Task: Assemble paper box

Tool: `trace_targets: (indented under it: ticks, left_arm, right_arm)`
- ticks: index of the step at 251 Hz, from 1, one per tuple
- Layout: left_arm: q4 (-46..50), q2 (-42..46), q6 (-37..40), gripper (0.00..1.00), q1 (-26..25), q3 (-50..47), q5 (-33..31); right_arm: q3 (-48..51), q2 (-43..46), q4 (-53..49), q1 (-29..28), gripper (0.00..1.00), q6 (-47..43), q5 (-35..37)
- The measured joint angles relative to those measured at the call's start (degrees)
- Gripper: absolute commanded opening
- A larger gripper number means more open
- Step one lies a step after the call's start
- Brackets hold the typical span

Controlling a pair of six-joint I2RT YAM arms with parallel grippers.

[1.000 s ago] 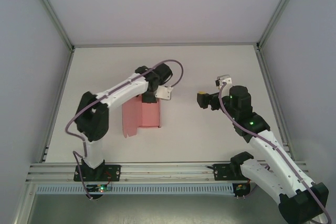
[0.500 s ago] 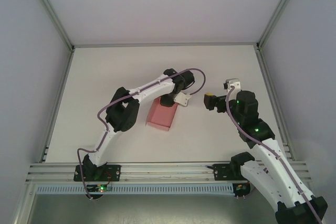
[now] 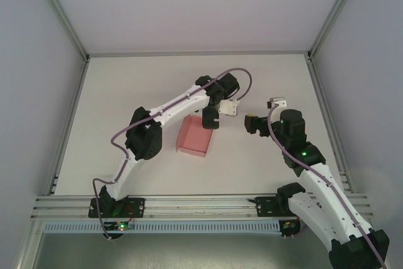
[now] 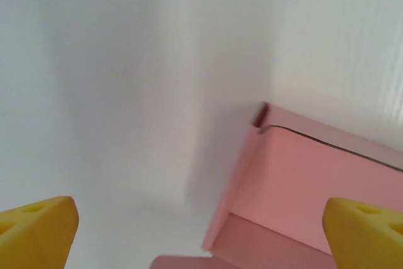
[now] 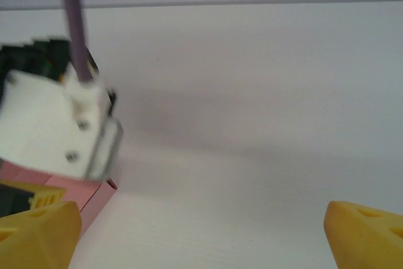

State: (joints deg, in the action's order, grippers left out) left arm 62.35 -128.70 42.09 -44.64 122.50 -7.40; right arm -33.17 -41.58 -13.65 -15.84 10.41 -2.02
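I'm looking at the white table, matte and plain, with grey panels closing it in on three sides. One thing lies on it: the paper box, pink card, a low open tray with short walls up. It sits flat near the middle, turned slightly askew to the table's edges. On my left wrist view, one corner rests on the white surface.

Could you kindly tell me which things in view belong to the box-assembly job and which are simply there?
Part of the job:
- paper box, pink, side walls raised
- left end effector, open, at the box's far corner
- right end effector, open, apart to the right

Simply there:
- table
- aluminium rail at the near edge
- enclosure wall
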Motion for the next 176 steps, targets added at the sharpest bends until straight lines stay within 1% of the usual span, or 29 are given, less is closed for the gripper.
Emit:
trace_targets:
  ticks: [18,39,54,69,91,117,138,156,176]
  left_arm:
    - [-2.3,2.8,-7.1,1.0,0.0,0.7,-2.0]
    - [-3.6,5.7,-18.1,1.0,0.0,3.0,-6.4]
    - [-4.2,8.4,-25.2,1.0,0.0,2.7,-9.3]
    - [-5.0,12.7,-32.2,1.0,0.0,-0.5,-11.8]
    - [-5.4,20.9,-42.5,1.0,0.0,-9.1,-15.5]
    - [-5.2,28.7,-52.2,1.0,0.0,-18.8,-18.6]
    - [-5.6,33.2,-57.4,1.0,0.0,-25.8,-17.7]
    - [-7.1,36.2,-59.8,1.0,0.0,-31.8,-13.3]
    - [-8.3,36.9,-61.3,1.0,0.0,-35.8,-8.4]
  right_arm:
    - [0.1,-0.2,0.3,0.0,0.98,0.2,0.0]
    - [0.4,-0.4,0.6,0.1,0.98,0.7,0.0]
    - [0.7,-0.7,0.8,0.3,0.98,1.1,0.0]
    - [0.9,-1.3,0.8,0.4,0.98,1.5,0.0]
    - [1.1,-2.3,1.1,0.4,0.98,1.8,0.0]
    - [1.1,-3.0,1.2,0.4,0.98,1.9,0.0]
    - [1.1,-3.3,1.4,0.4,0.98,1.9,0.0]
    - [1.2,-3.7,1.6,0.4,0.98,1.9,0.0]
    - [1.4,-4.0,1.9,0.4,0.98,1.9,0.0]
